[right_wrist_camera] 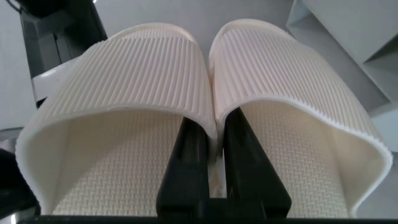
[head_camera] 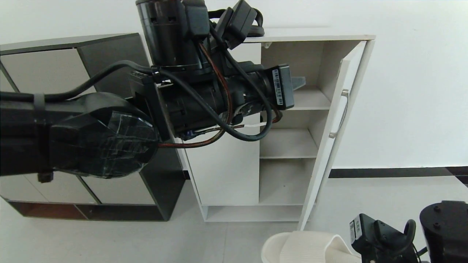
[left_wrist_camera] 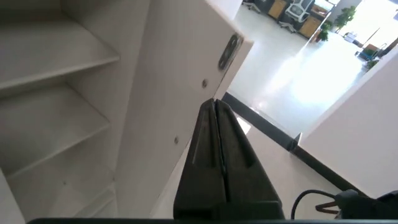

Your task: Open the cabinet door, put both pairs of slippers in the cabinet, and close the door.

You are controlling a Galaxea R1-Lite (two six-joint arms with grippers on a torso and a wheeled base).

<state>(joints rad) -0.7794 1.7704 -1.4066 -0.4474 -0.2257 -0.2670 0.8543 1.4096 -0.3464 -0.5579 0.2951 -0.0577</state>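
Before the cabinet (head_camera: 223, 171), right claw (right_wrist_camera: 216, 127) pinches both slippers (right_wrist_camera: 149, 68); left claw (left_wrist_camera: 215, 112) closed, empty.

White wall (head_camera: 420, 91) (black skirting (head_camera: 384, 172)), grey floor (head_camera: 109, 241), dark shelf unit (head_camera: 106, 51)

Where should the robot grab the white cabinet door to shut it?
Probably the metal handle on the open door. It is a tall upright bar standing off the outer face, so come from the robot's right side.
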